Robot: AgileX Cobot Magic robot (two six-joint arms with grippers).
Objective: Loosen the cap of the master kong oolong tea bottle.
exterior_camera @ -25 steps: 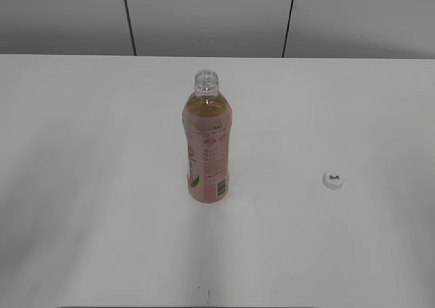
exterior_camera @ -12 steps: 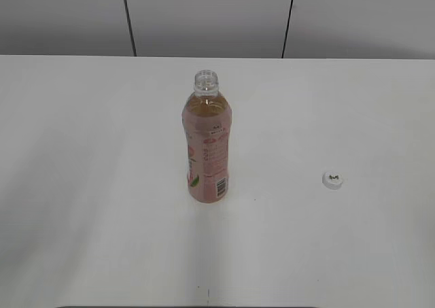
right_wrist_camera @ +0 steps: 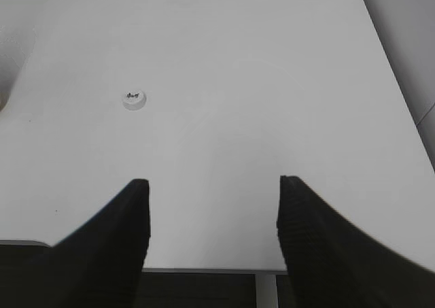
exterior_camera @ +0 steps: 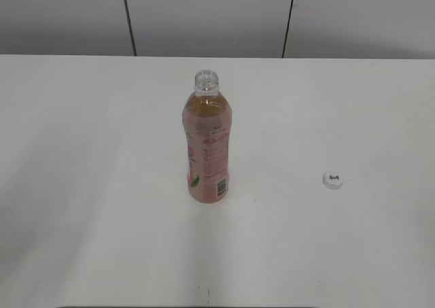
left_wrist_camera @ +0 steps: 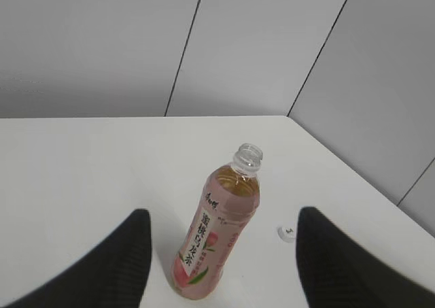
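The master kong oolong tea bottle (exterior_camera: 207, 148) stands upright in the middle of the white table, with amber tea, a pink label and an open neck. It also shows in the left wrist view (left_wrist_camera: 219, 234). The white cap (exterior_camera: 332, 179) lies on the table to the bottle's right, apart from it; it shows in the left wrist view (left_wrist_camera: 287, 233) and the right wrist view (right_wrist_camera: 134, 98). My left gripper (left_wrist_camera: 221, 216) is open and empty, back from the bottle. My right gripper (right_wrist_camera: 212, 182) is open and empty near the table's front edge. Neither gripper shows in the exterior view.
The white table (exterior_camera: 102, 151) ends at a grey panelled wall (exterior_camera: 204, 15) behind. Its right edge and near edge show in the right wrist view (right_wrist_camera: 380, 49).
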